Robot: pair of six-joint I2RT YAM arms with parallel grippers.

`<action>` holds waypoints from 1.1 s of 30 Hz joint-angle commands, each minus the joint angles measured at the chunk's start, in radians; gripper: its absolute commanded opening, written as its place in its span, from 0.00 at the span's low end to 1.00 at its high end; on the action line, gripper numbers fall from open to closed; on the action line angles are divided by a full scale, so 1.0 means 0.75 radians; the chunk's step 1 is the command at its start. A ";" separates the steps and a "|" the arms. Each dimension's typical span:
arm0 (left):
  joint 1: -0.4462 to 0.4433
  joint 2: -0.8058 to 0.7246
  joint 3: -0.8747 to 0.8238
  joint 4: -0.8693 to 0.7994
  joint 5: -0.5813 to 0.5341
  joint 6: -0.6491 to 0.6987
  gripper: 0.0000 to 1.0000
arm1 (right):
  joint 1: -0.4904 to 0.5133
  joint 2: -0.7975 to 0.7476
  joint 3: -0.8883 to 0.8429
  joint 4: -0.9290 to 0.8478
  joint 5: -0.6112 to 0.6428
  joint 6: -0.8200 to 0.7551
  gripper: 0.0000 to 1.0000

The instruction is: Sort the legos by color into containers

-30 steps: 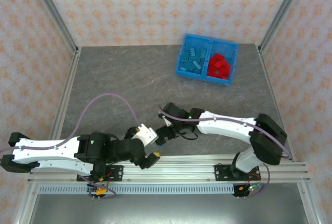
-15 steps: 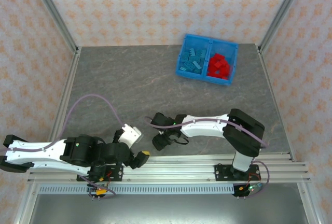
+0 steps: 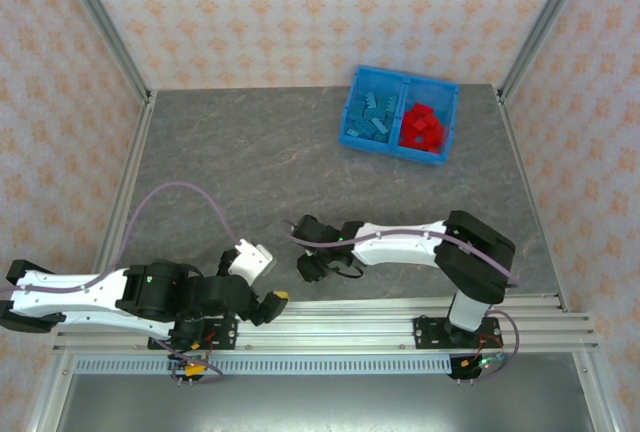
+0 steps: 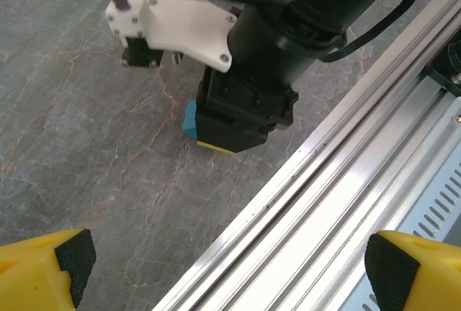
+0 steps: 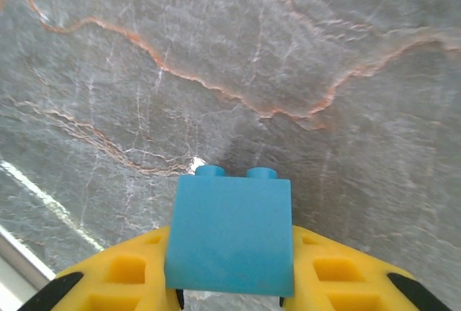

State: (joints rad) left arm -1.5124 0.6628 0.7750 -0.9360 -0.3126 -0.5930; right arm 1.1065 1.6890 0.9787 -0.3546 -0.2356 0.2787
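My right gripper (image 5: pixel 230 266) is shut on a light blue lego (image 5: pixel 230 235), studs pointing away, held just above the grey table near its front edge. In the top view that gripper (image 3: pixel 311 269) sits low at mid-table. The left wrist view shows the same blue lego (image 4: pixel 189 118) peeking from under the right gripper's black body. My left gripper (image 4: pixel 227 268) is open with nothing between its yellow fingers (image 4: pixel 43 264), close to the front rail (image 3: pixel 266 300). The blue bin (image 3: pixel 402 81) stands far back right: blue legos (image 3: pixel 371 117) in its left compartment, red legos (image 3: pixel 423 127) in its right.
An aluminium rail (image 4: pixel 338 181) runs along the table's front edge under the left gripper. Metal frame posts (image 3: pixel 100 22) stand at the back corners. Patterned walls enclose the table on three sides. Grey marbled tabletop (image 3: pixel 250 162) stretches between the arms and the bin.
Both arms have shifted slightly to the left. The right gripper has come down and closed on the blue lego.
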 commanded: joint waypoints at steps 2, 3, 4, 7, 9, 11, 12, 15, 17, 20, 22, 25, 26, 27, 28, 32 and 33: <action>-0.014 -0.031 0.002 0.080 -0.118 0.071 1.00 | -0.111 -0.210 -0.069 0.085 0.004 0.083 0.27; -0.014 -0.043 -0.002 0.107 -0.150 0.119 1.00 | -0.145 -0.258 -0.083 0.091 0.011 0.093 0.27; -0.012 -0.058 -0.013 0.135 -0.191 0.128 1.00 | -0.182 -0.307 -0.093 0.091 0.019 0.102 0.27; 0.017 -0.103 -0.037 0.206 -0.239 0.144 1.00 | -0.294 -0.418 -0.103 0.079 0.045 0.109 0.27; 0.080 -0.113 -0.053 0.235 -0.216 0.142 1.00 | -0.379 -0.463 -0.103 0.086 0.061 0.103 0.27; 0.190 -0.084 -0.067 0.275 -0.113 0.161 1.00 | -0.464 -0.470 -0.079 0.095 0.060 0.094 0.27; 0.261 -0.048 -0.066 0.302 -0.038 0.181 1.00 | -0.509 -0.455 -0.047 0.089 0.052 0.085 0.27; 0.424 0.096 -0.012 0.317 0.090 0.248 1.00 | -0.613 -0.393 0.073 0.058 0.058 0.046 0.27; 0.506 0.140 0.018 0.333 0.115 0.296 1.00 | -0.677 -0.350 0.151 0.057 0.057 0.039 0.27; 0.722 0.129 -0.008 0.432 0.253 0.359 1.00 | -0.781 -0.260 0.261 0.083 0.061 0.054 0.27; 0.897 0.126 -0.050 0.528 0.393 0.381 1.00 | -0.842 -0.173 0.352 0.092 0.058 0.061 0.27; 1.056 0.146 -0.097 0.670 0.522 0.402 1.00 | -0.907 -0.026 0.516 0.076 0.083 0.059 0.27; 1.089 0.157 -0.107 0.713 0.555 0.406 1.00 | -0.921 0.017 0.567 0.076 0.097 0.061 0.27; 1.123 0.172 -0.114 0.755 0.592 0.409 1.00 | -0.939 0.069 0.616 0.075 0.106 0.064 0.27; 1.157 0.190 -0.121 0.793 0.625 0.412 1.00 | -0.959 0.122 0.677 0.075 0.115 0.065 0.27; 1.280 0.276 -0.129 0.882 0.761 0.428 1.00 | -1.021 0.349 0.939 0.014 0.118 0.076 0.27; 1.316 0.299 -0.129 0.894 0.792 0.433 1.00 | -1.036 0.406 1.004 -0.003 0.121 0.077 0.27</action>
State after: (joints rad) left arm -0.5720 0.8623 0.6914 -0.3687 0.1650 -0.3035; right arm 0.3553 1.9221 1.6264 -0.3141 -0.1761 0.3294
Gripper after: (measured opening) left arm 0.998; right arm 0.295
